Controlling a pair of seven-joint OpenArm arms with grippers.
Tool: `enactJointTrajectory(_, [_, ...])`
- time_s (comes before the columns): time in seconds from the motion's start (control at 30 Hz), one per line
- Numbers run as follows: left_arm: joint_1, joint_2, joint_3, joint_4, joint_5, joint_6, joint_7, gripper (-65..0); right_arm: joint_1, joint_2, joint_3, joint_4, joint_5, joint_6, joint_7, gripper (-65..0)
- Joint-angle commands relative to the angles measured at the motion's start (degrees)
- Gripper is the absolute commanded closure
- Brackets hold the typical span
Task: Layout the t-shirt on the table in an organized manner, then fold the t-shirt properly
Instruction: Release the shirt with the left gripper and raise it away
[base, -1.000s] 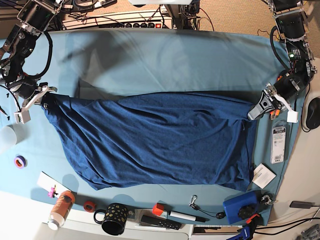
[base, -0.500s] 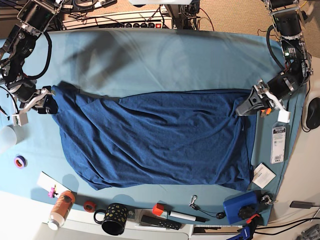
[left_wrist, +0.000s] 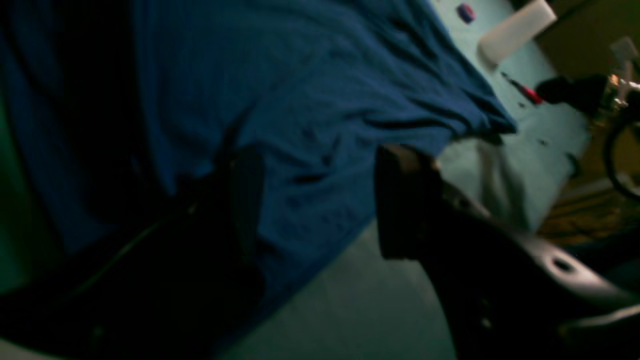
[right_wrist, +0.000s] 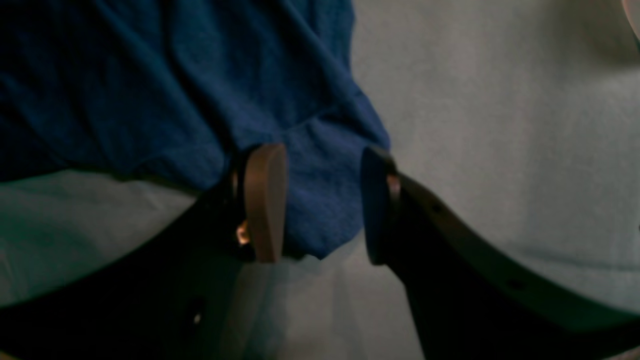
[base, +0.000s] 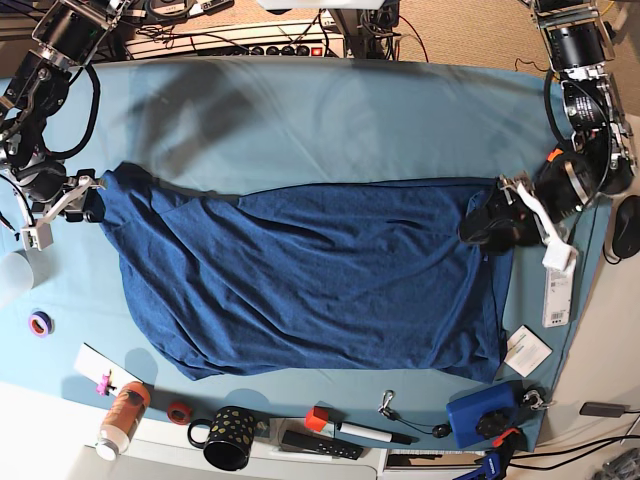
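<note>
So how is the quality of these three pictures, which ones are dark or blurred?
Base view: bright, even and sharp, with soft arm shadows on the table. Left wrist view: very dark and blurred; the left gripper is a near-black shape over the t-shirt. Right wrist view: dim, soft focus; the right gripper fingers are blurred, one pad catching light.

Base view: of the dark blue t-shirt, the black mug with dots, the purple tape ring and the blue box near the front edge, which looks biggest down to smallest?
Largest to smallest, as they look from above:
1. t-shirt
2. blue box
3. black mug, only slightly smaller than the box, so that order is unsure
4. purple tape ring
</note>
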Motion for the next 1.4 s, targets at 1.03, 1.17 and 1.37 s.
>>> enactJointTrajectory(1.03, [6.7, 8.7, 48.1, 10.4, 18.6, -0.4, -4.3, -28.9, 0.3, 1.0, 0.4, 0.9, -11.3, 1.7, 4.1, -24.6])
enactJointTrajectory(1.17, [6.8, 9.6, 48.4, 13.2, 26.0, -0.4, -8.9, -28.6, -1.0, 1.0, 0.4, 0.9, -11.7, 4.3, 5.7, -24.6])
enactJointTrajectory(1.37, [6.7, 9.6, 48.4, 17.3, 40.4, 1.1, -19.7, -28.3, -5.2, 1.0, 0.4, 0.9, -11.8, 5.4, 12.1, -24.6])
